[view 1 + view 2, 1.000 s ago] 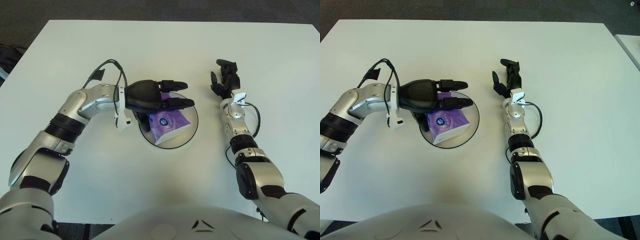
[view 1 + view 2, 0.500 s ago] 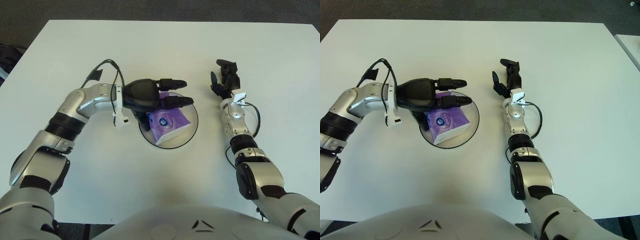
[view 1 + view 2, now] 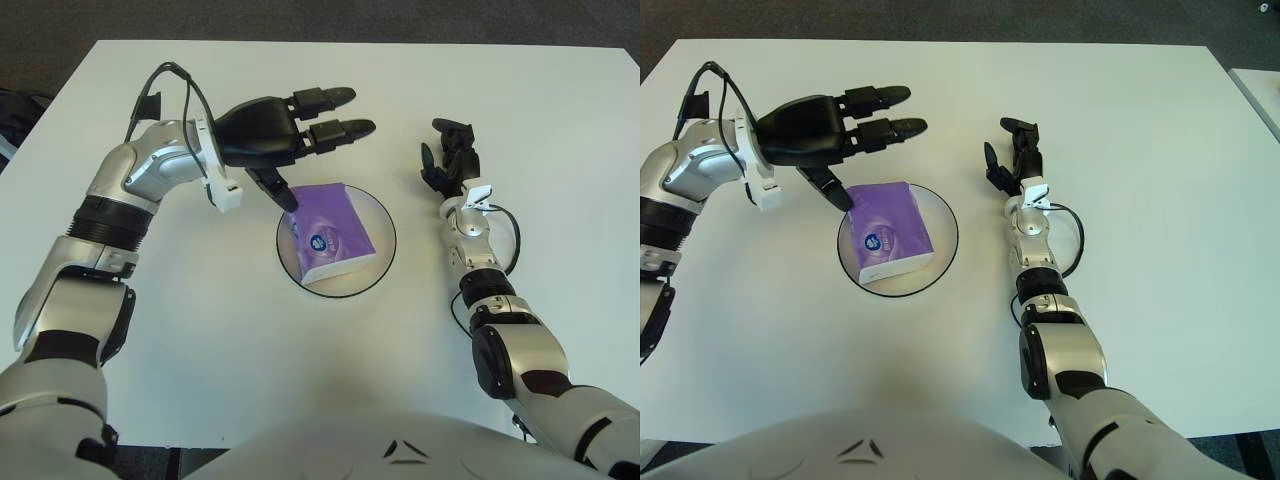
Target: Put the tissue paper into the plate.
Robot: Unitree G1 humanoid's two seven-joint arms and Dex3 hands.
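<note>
desk [image 3: 200,330] white | plate [image 3: 385,245] at centre | tissue [image 3: 330,232] lies inside the plate | left hand [image 3: 275,135] above plate's far-left edge, fingers spread, empty | right hand [image 3: 452,160] right of plate | I judge placing done; next I pull the left arm clear

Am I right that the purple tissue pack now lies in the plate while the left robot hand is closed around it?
Not quite: the purple tissue pack does lie in the plate, but the left robot hand is open above it and holds nothing, as the left eye view shows.
</note>
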